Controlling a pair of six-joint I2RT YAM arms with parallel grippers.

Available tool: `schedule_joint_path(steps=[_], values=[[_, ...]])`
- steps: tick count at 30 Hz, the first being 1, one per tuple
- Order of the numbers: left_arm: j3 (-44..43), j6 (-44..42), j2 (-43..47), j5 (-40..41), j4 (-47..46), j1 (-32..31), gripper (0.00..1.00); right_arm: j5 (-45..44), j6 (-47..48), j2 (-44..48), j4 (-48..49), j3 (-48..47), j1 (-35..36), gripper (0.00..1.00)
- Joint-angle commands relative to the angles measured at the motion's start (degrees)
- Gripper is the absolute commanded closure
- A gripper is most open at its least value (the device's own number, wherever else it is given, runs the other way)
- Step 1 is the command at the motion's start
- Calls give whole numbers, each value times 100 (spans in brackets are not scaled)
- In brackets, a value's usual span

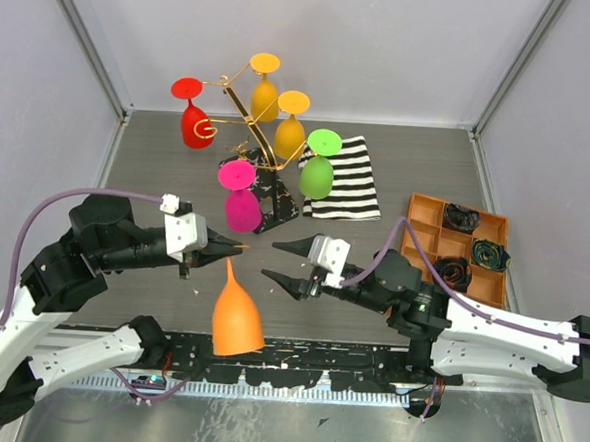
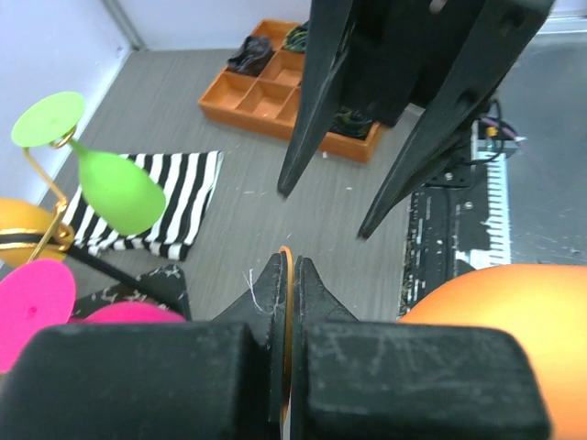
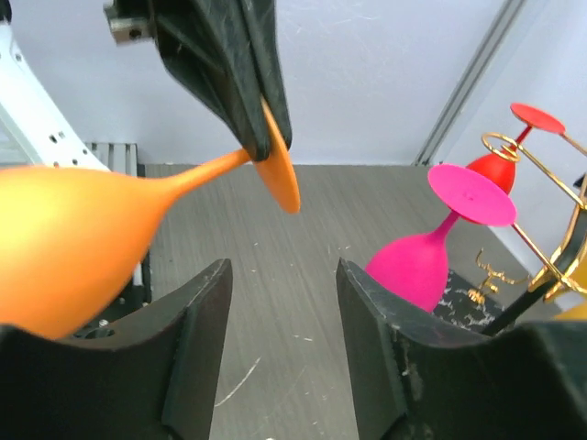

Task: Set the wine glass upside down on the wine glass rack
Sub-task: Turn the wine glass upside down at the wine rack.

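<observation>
The left pincer [image 1: 220, 245] is closed narrow on the flat foot of the orange wine glass [image 1: 237, 316], nipping the disc edge-on between its two tips. The glass is held in the air, its stem slanting away from the grip and its bowl lying lower, toward the arm bases. It is apart from the wine glass rack [image 1: 276, 208], on the near side of it.

The right pincer [image 1: 270, 260] stands wide and holds nothing. Its two black fingers point at the left pincer from just beside it, with the foot of the orange glass in line with the gap between them.

The rack stands farther back on the grey surface [image 1: 158, 173], and five glasses hang bowl-down from its gold arms: a red glass [image 1: 196, 125], a yellow glass [image 1: 264, 97], an amber glass [image 1: 288, 135], a green glass [image 1: 318, 174] and a pink glass [image 1: 241, 206]. A black-and-white striped cloth [image 1: 350, 179] lies right of the rack base, partly under the green glass. An orange compartment tray [image 1: 426, 211] with dark bundles in it sits at the right.
</observation>
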State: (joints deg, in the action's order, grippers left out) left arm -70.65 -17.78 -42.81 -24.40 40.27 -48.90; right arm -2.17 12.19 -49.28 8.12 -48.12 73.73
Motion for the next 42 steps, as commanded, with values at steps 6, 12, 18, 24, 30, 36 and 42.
schedule_joint_path(steps=[6, 12, 18, 24, 30, 36, 42], values=[[-226, 284, 45, -1180, -476, -15, 100, 685, 915, -513, 1494, -37, -4, 48], [-182, 311, 5, -1394, -460, -24, 100, 878, 740, -645, 1693, -103, -4, 52], [-147, 293, -21, -1473, -440, -27, 100, 1058, 658, -700, 1660, -89, -2, 71], [-128, 275, -50, -1541, -424, -22, 100, 1168, 600, -720, 1662, -63, -7, 70], [-91, 292, -46, -1590, -416, -25, 100, 1308, 613, -806, 1644, -112, -7, 80], [-9, 409, -22, -1571, -463, -22, 94, 1261, 681, -784, 1647, -83, -1, 99], [89, 763, 46, -1384, -796, -22, 54, 1013, 963, -682, 1446, -76, -4, 99]])
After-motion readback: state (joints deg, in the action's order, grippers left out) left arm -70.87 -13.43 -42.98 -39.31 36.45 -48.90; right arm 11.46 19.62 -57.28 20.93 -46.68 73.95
